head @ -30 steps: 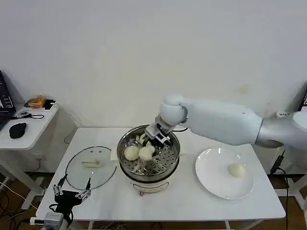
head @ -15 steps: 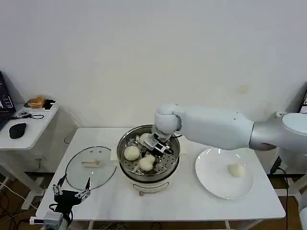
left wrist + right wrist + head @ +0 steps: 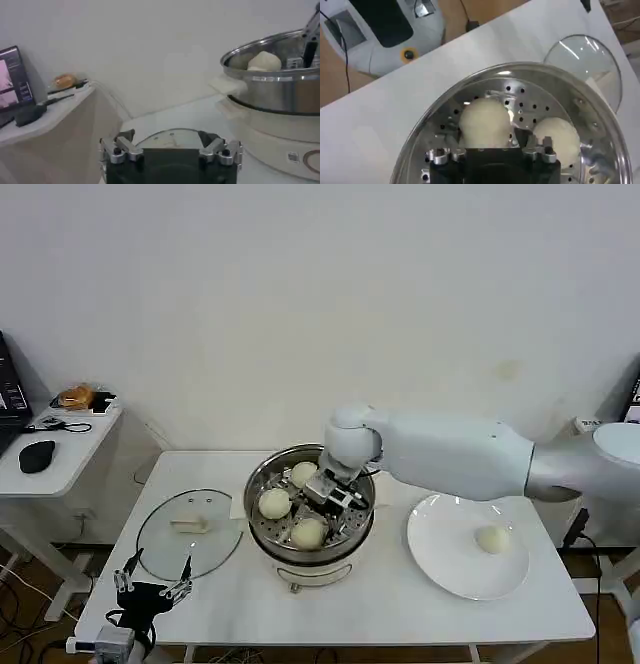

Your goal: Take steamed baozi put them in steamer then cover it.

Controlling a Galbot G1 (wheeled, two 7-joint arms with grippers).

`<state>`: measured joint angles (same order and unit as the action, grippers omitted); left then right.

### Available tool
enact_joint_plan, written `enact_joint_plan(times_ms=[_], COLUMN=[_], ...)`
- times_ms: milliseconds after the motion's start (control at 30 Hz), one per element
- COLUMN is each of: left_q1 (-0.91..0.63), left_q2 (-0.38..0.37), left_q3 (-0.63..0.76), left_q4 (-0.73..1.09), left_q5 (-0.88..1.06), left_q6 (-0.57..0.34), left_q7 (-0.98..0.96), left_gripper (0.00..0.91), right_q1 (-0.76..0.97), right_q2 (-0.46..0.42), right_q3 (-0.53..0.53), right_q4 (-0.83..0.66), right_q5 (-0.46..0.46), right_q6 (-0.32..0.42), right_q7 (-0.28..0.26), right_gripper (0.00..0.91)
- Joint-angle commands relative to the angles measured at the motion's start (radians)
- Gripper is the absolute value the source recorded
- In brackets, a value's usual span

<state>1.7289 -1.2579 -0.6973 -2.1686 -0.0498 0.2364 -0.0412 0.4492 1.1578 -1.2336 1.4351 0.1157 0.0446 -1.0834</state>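
Note:
The steamer (image 3: 262, 522) stands mid-table with three baozi on its perforated tray: one at the back (image 3: 303, 474), one on the left (image 3: 274, 503), one at the front (image 3: 308, 533). My right gripper (image 3: 325, 492) hangs inside the pot, open, its fingers either side of the front baozi (image 3: 486, 122) with small gaps; a second bun (image 3: 556, 137) lies beside it. A fourth baozi (image 3: 492, 538) rests on the white plate (image 3: 440, 569). The glass cover (image 3: 190, 532) lies flat on the table left of the steamer. My left gripper (image 3: 150, 589) waits open near the table's front left corner.
A side table (image 3: 60, 454) to the left holds a black mouse, cables and orange-brown food (image 3: 75, 396). In the left wrist view the cover (image 3: 167, 136) lies just ahead of the left gripper (image 3: 167, 139), with the steamer wall (image 3: 280, 87) beyond.
The right gripper lowered a baozi onto the front of the steamer tray and opened, leaving the bun there. The left arm stayed put.

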Motion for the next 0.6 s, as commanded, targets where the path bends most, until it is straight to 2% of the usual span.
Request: enact_joint_plan(times_ms=[33, 167, 333, 533, 567, 600], left_q1=[0.0, -0.002, -0.007, -0.012, -0.014, -0.013], left_q2=[0.006, 0.012, 0.026, 0.046, 0.047, 0.048], left_q3=[0.0, 0.001, 0.002, 0.001, 0.001, 0.002], left_q4=[-0.002, -0.002, -0.002, -0.015, -0.017, -0.019], left_q5=[0.0, -0.001, -0.007, -0.022, -0.024, -0.025], left_q6=[0.0, 0.001, 0.001, 0.004, 0.004, 0.003], left_q7=[0.0, 0.001, 0.001, 0.002, 0.003, 0.003], left_gripper=[0.907, 0.907, 0.907, 0.907, 0.907, 0.907], right_q1=[0.013, 0.02, 0.019, -0.005, -0.009, -0.027], right_q2=[-0.042, -0.09, -0.19, -0.374, -0.38, -0.438], right_q3=[0.051, 0.09, 0.162, 0.222, 0.222, 0.227], right_q4=[-0.001, -0.019, -0.052, -0.053, -0.053, -0.055], right_q5=[0.017, 0.027, 0.054, 0.055, 0.051, 0.027], right_q6=[0.004, -0.025, -0.113, -0.199, -0.207, -0.217], right_q7=[0.017, 0.043, 0.083, 0.087, 0.087, 0.084], right_gripper=[0.907, 0.907, 0.907, 0.907, 0.907, 0.907])
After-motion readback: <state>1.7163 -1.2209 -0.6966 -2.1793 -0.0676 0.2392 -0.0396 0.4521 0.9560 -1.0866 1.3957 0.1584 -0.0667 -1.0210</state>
